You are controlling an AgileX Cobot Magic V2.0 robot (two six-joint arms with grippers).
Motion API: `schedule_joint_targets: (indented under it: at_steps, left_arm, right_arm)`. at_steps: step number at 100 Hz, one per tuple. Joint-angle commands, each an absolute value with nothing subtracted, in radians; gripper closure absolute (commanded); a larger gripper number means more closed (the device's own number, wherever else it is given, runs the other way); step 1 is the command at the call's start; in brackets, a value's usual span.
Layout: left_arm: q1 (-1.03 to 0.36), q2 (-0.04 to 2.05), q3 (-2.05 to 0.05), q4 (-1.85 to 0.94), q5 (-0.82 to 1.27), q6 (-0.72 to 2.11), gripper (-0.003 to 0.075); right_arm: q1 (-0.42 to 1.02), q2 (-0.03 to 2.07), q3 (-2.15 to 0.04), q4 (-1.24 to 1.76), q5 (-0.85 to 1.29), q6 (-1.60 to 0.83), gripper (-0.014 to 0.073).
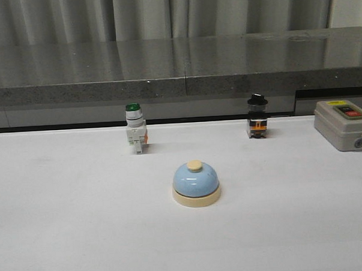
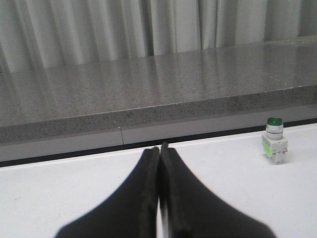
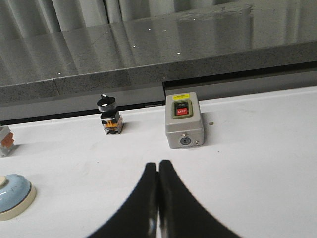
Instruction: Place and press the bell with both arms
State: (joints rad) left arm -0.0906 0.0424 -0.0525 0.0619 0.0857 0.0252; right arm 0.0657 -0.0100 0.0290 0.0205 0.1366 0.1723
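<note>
Blue bell (image 1: 195, 181) mid-table, both switches behind, well apart

In the right wrist view the bell (image 3: 14, 195) was cut off at the frame edge, as was the green-capped switch (image 3: 5, 140). In the front view the grey switch box (image 1: 345, 125) ran past the edge, its labels too small to read.

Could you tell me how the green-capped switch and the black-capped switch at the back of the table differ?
The green-capped switch has a round green cap on a white body; the black-capped switch has a wider black cap on a dark body with orange parts. The green one stands left of the bell, the black one right. Both stand upright near the table's far edge.
</note>
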Motion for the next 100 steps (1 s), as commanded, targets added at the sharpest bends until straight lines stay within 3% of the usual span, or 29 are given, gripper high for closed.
schedule_joint_targets:
  at_steps: [1, 34, 100]
  left_arm:
    - [-0.088, 0.018, -0.044, 0.062, -0.018, 0.015, 0.0741]
    - [-0.088, -0.037, 0.052, 0.047, -0.076, 0.015, 0.0741]
    - [-0.088, -0.037, 0.052, 0.0, -0.101, 0.015, 0.0741]
  right_arm:
    - [0.058, -0.03, 0.009, 0.021, 0.057, 0.165, 0.0658]
    - [0.058, -0.03, 0.009, 0.021, 0.057, 0.165, 0.0658]
    - [0.058, -0.03, 0.009, 0.021, 0.057, 0.165, 0.0658]
